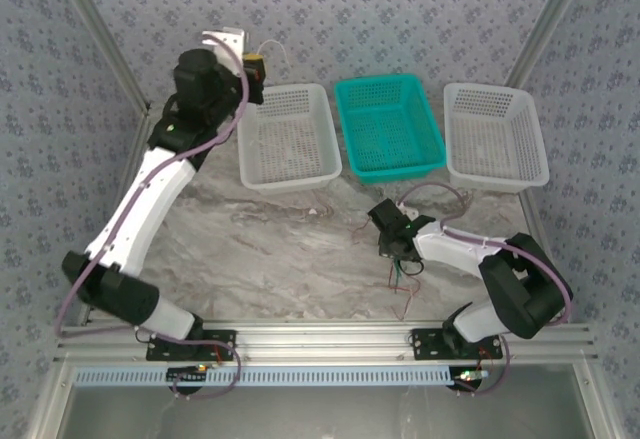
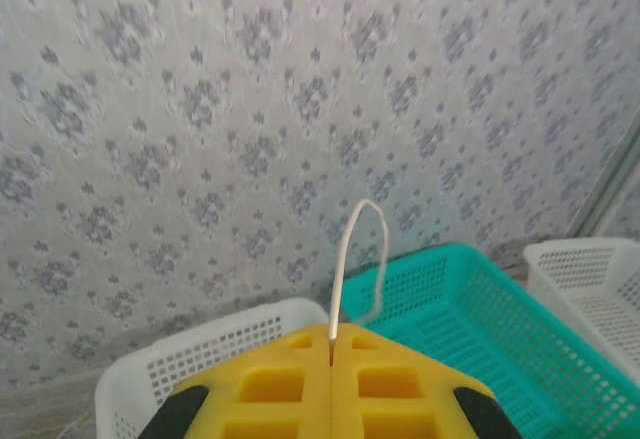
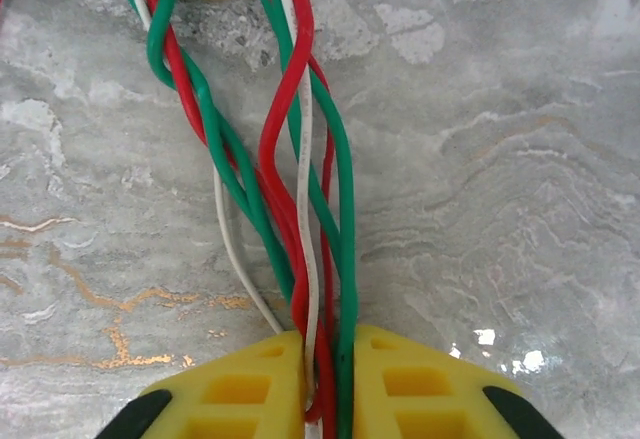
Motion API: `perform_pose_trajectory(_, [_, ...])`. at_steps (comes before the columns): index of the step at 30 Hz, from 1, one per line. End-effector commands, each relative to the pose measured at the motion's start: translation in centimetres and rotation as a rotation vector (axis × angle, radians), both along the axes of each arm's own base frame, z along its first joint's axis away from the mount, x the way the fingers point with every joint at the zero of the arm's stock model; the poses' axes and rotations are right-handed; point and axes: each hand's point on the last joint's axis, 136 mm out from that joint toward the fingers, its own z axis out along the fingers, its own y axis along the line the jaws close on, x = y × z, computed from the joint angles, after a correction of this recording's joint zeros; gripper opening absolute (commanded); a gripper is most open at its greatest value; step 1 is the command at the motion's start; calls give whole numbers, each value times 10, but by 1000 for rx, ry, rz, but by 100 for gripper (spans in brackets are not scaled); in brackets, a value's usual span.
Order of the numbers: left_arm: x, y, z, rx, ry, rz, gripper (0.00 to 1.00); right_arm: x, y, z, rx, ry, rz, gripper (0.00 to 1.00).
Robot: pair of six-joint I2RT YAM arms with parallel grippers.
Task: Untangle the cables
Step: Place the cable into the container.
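I'm seeing the left gripper [image 2: 331, 339] pinching a single white wire [image 2: 345, 259] between its yellow fingers [image 2: 270, 384]. The jaws are pressing together with nothing but that wire in the seam. The wire is rising out of the fingertips, arching over and dropping back down in front of the patterned wall [image 2: 200, 109]. In the top view that gripper [image 1: 254, 63] is hanging at the back left, just beside the far corner of the left basket [image 1: 290, 139].

The right gripper [image 3: 329, 354] is clamping the cables [image 3: 300, 159]. They are red, green and white strands twisted round one another, running from the top of the wrist view down into the narrow gap between its fingers. One thin white strand is bending off to the left just before the fingertips. The bundle is lying on the marble table [image 3: 520, 159].

From above, I'm finding this gripper [image 1: 393, 246] down at the table, front right, on the near side of the teal basket [image 1: 388, 124]. The cables [image 1: 403, 281] are trailing from it toward the near edge. The right basket [image 1: 495, 134] is sitting beside the teal one, and all three baskets are lining up in a row along the back.
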Motion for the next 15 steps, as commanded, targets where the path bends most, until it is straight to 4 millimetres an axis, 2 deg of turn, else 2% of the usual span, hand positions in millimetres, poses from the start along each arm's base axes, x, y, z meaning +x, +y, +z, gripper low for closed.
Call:
perform_pose_trajectory(1, [29, 2, -15, 36, 41, 47, 0, -15, 35, -24, 144, 90, 117, 0])
perform_pose_trajectory(3, [50, 4, -36, 24, 91, 68, 0, -14, 41, -19, 163, 84, 157, 0])
perform_pose_trajectory(6, [76, 7, -80, 16, 178, 102, 1, -12, 42, -11, 168, 69, 157, 0])
perform_pose_trajectory(10, [91, 4, -127, 42, 277, 105, 38, -11, 43, 3, 177, 59, 150, 0])
perform_pose_trajectory(12, [89, 5, -131, 36, 297, 105, 46, -11, 44, 10, 183, 50, 149, 0])
perform_pose_trajectory(15, [75, 3, -114, -3, 266, 75, 61, -10, 41, 21, 188, 26, 132, 0])
